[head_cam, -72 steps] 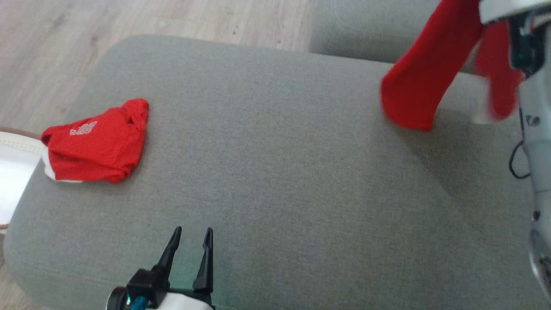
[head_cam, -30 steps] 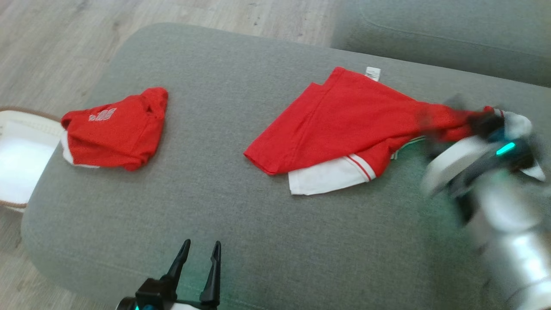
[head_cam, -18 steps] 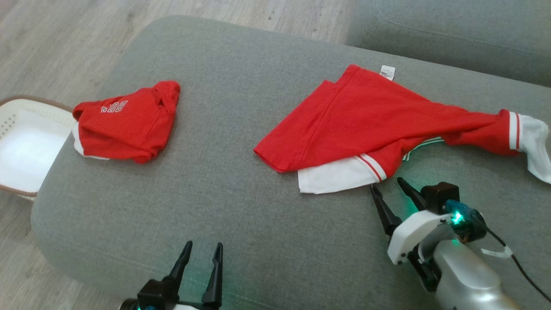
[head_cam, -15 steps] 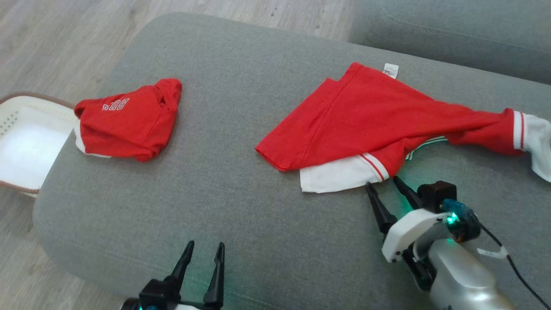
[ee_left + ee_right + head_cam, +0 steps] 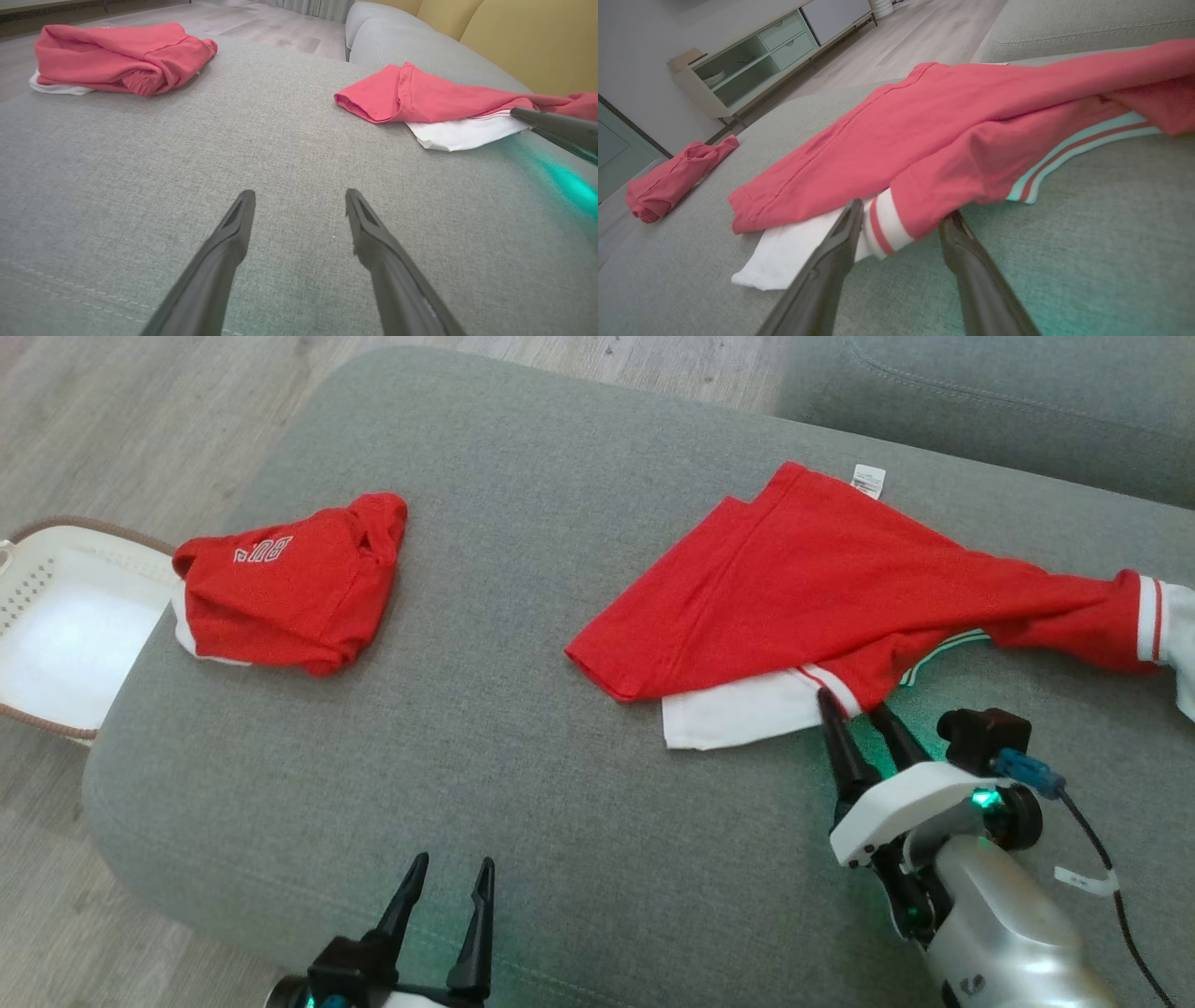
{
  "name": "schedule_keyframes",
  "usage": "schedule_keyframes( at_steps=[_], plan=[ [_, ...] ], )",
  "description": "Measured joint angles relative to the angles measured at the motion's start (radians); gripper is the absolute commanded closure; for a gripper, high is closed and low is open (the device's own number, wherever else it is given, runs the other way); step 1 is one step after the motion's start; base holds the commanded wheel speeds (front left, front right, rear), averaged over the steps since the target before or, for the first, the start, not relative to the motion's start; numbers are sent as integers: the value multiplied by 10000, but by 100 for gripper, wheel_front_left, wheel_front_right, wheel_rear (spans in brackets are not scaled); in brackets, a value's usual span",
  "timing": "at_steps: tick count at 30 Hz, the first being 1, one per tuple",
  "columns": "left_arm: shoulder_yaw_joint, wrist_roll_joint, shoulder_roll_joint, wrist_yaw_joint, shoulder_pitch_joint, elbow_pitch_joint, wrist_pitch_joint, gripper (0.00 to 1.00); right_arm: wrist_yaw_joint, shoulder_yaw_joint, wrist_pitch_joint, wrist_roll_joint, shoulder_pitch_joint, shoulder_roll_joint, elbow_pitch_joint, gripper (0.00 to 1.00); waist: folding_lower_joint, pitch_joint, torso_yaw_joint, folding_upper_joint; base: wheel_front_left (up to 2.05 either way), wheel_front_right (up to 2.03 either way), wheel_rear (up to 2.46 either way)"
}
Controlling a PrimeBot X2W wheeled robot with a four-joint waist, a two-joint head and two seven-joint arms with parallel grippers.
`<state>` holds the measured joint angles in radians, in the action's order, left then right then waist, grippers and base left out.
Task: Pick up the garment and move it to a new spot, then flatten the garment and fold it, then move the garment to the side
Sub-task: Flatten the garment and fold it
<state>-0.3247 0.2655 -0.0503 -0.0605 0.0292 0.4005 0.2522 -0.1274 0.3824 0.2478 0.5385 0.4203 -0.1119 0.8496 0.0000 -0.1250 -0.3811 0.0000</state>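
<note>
Folded red garment with white lettering (image 5: 289, 593) near left edge of grey sofa seat (image 5: 523, 784). White perforated basket (image 5: 28, 593) on wood floor (image 5: 140, 411), just beside seat.

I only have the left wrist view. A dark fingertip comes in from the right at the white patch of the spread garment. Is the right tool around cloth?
Observer: Yes. In the right wrist view the right tool straddles the striped sleeve cuff, fingers apart, one each side.
Operator: Does the garment reach farther right than I see?
Observer: Yes, in the head view a second sleeve stretches toward the robot's right.
Operator: Anything past the folded garment?
Observer: A white basket on the floor beside the cushion.
</note>
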Motion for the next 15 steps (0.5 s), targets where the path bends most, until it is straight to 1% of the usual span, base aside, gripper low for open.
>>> schedule_keyframes(
  at_steps=[1,5,8,11,15],
  plan=[
    [0,0,0,2,0,2,-2,0,0,8,0,-15,4,10,10,100,0,-12,13,0,0,0,0],
    [0,2,0,81,-14,0,0,0,0,36,0,-130,4,58,138,100,0,-35,145,0,0,0,0],
    [13,2,0,90,-16,-4,0,0,0,-198,0,-94,-39,4,58,100,0,24,329,0,0,0,0],
    [35,4,-2,92,-13,-12,0,0,0,-424,0,19,-178,-144,-178,100,0,107,507,0,0,0,0],
    [171,2,-2,100,1,-33,0,0,0,-746,0,416,-1018,-644,-719,100,0,321,992,0,0,0,0]
  ],
)
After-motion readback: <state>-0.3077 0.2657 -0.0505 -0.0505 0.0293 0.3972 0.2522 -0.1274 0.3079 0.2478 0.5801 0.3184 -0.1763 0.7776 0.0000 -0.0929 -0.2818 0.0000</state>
